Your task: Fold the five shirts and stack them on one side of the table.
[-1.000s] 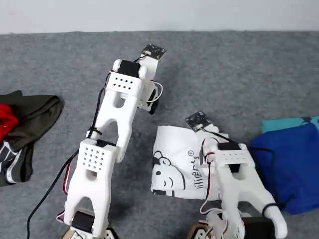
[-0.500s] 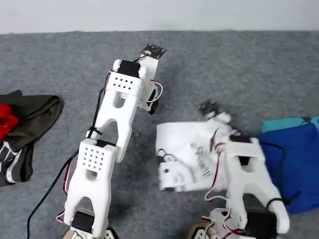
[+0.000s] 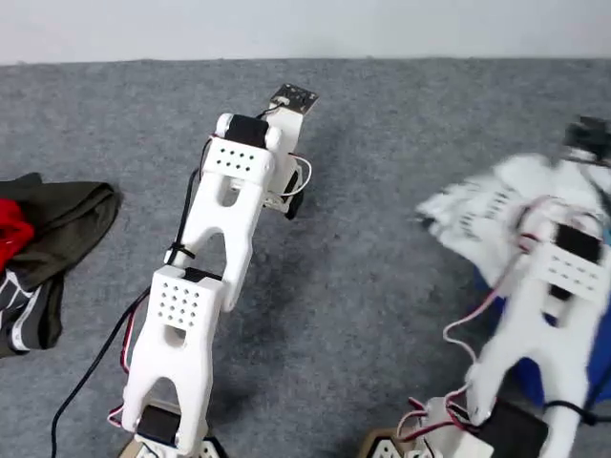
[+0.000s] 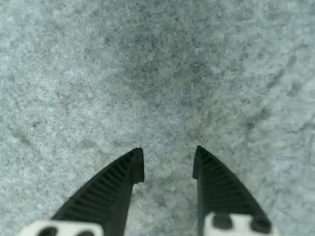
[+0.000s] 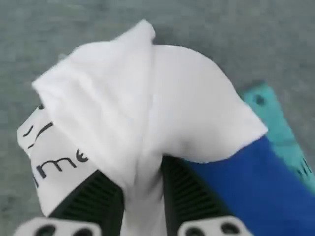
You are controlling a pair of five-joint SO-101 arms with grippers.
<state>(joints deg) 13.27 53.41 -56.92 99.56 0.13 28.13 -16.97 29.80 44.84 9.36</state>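
Observation:
My right gripper [image 5: 142, 196] is shut on the folded white shirt [image 5: 142, 113], which has black print. In the high view the white shirt [image 3: 496, 215] hangs blurred at the right edge, above the blue shirt [image 3: 506, 286] and beside the right arm [image 3: 554, 286]. In the right wrist view the blue shirt [image 5: 246, 191] lies on a teal one [image 5: 275, 118] just under the white bundle. My left gripper [image 4: 167, 164] is open over bare grey carpet, at the table's upper middle [image 3: 291, 200] in the high view. A dark shirt with red [image 3: 48, 239] lies heaped at the left edge.
The grey carpeted table [image 3: 363, 315] lies bare between the two arms. The left arm [image 3: 210, 277] stretches up the middle-left. A black cable [image 3: 91, 367] runs along its base. A pale wall [image 3: 305, 29] borders the far edge.
My right gripper has lifted the white shirt off the table's centre and swung it right, over the blue shirt. The left arm has not moved.

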